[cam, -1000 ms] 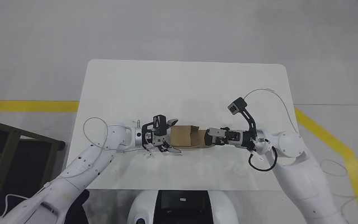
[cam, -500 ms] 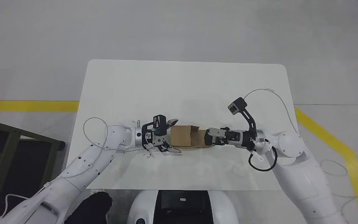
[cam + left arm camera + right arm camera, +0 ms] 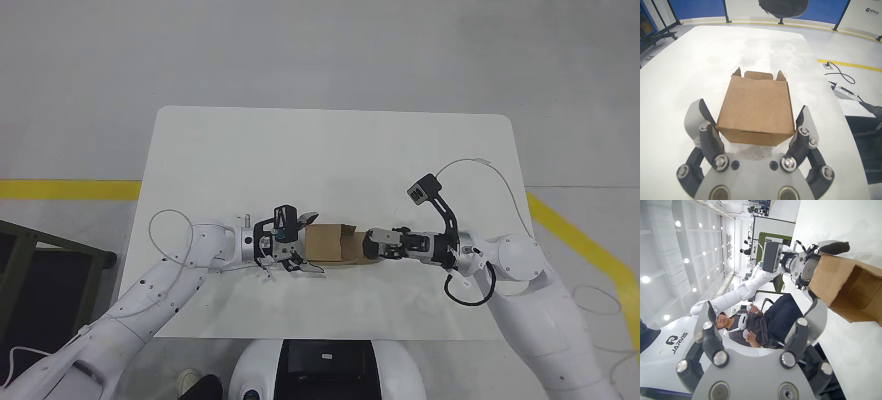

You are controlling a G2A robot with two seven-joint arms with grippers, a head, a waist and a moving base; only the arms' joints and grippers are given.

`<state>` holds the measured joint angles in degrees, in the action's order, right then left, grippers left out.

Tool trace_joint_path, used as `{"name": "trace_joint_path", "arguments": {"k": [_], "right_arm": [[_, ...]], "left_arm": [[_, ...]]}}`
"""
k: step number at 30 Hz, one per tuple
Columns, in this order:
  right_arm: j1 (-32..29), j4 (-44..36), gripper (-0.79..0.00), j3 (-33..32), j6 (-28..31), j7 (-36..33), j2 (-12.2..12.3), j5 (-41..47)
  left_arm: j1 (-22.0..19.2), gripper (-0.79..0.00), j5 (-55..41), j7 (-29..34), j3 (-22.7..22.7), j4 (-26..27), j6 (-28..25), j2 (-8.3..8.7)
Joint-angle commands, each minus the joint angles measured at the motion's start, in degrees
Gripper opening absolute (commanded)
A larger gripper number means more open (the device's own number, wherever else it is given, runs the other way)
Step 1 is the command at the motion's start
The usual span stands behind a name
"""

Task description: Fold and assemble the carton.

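Observation:
A brown cardboard carton [image 3: 330, 243] lies on its side near the front middle of the white table [image 3: 330, 150], between my two grippers. My left gripper [image 3: 316, 243] is open, and its fingers [image 3: 696, 111] flank the carton's [image 3: 755, 106] closed end without visibly squeezing it. The carton's far end has flaps standing up. My right gripper [image 3: 372, 245] stands at the carton's open mouth [image 3: 857, 291], wide open and rolled on its side. One of its fingers [image 3: 816, 311] is close to the carton's lower edge; the other sticks up, away from the table. Contact there cannot be told.
The table's front edge runs close behind both arms, with bare white surface to the back and to both sides. A grey cable [image 3: 480, 165] loops above my right arm. A dark rack [image 3: 40, 265] stands on the floor to the left.

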<state>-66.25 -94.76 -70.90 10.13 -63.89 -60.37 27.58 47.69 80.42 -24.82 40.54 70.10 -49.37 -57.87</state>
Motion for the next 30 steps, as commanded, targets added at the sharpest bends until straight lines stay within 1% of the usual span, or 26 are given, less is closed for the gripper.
{"name": "trace_joint_path", "arguments": {"k": [1,17,18,21,24,27,30], "right_arm": [[0.0,0.0,-0.785,0.0,0.0,0.0,0.0,0.0],[0.0,0.0,-0.785,0.0,0.0,0.0,0.0,0.0],[-0.3,-0.4,-0.785,-0.1,-0.2,1.0,0.0,-0.5],[-1.2,-2.6,-0.785,-0.7,-2.9,0.6,0.4,-3.4],[-2.6,-5.6,-0.785,-2.0,-6.9,-1.1,1.1,-7.4],[-4.3,-8.8,-0.785,-2.8,-11.1,-3.3,1.8,-11.6],[-5.8,-11.5,-0.785,-2.5,-15.3,-6.9,2.5,-16.1]], "left_arm": [[0.0,0.000,0.0,0.0,0.0,0.0,0.0,0.00],[0.0,0.000,0.0,0.0,0.0,0.0,0.0,0.00],[0.0,0.000,0.0,0.0,0.0,0.0,0.0,0.00],[0.0,0.000,0.0,0.0,0.0,0.0,0.0,0.00],[0.0,0.000,0.0,0.0,0.0,0.0,0.0,0.00],[0.0,0.000,0.0,0.0,0.0,0.0,0.0,0.00],[0.0,0.000,0.0,0.0,0.0,0.0,0.0,0.00]]}}
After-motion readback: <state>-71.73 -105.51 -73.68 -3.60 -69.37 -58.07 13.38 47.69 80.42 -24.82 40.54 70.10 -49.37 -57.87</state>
